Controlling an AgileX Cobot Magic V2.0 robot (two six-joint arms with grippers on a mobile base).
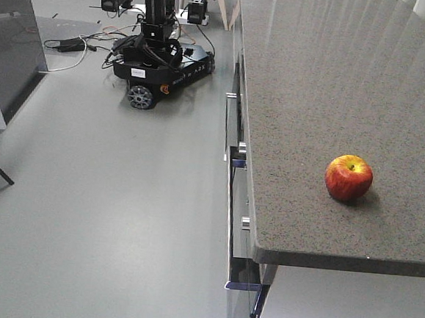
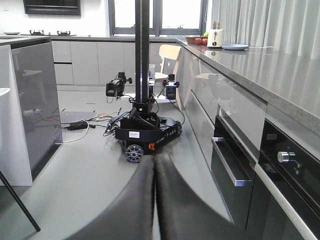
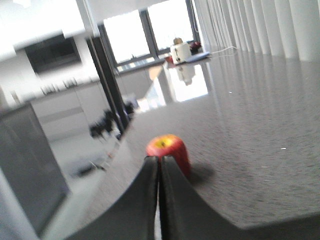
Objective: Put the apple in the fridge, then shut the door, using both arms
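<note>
You'll see the apple (image 1: 349, 178) as glossy red streaked with yellow, with a yellow patch round its stem, against a countertop (image 1: 330, 72) of mid grey finely speckled with darker and lighter flecks. To the left, the floor (image 1: 104, 224) is a plain pale grey, and the far wheeled base (image 1: 165, 63) is black with a small white label and a grey wheel. Your left gripper (image 2: 154, 162) and right gripper (image 3: 159, 161) both show plain black.

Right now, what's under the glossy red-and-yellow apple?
The glossy red-and-yellow apple sits directly on the grey speckled stone countertop, near its edge. Its underside is hidden; only a dark shadow shows beside it.
</note>
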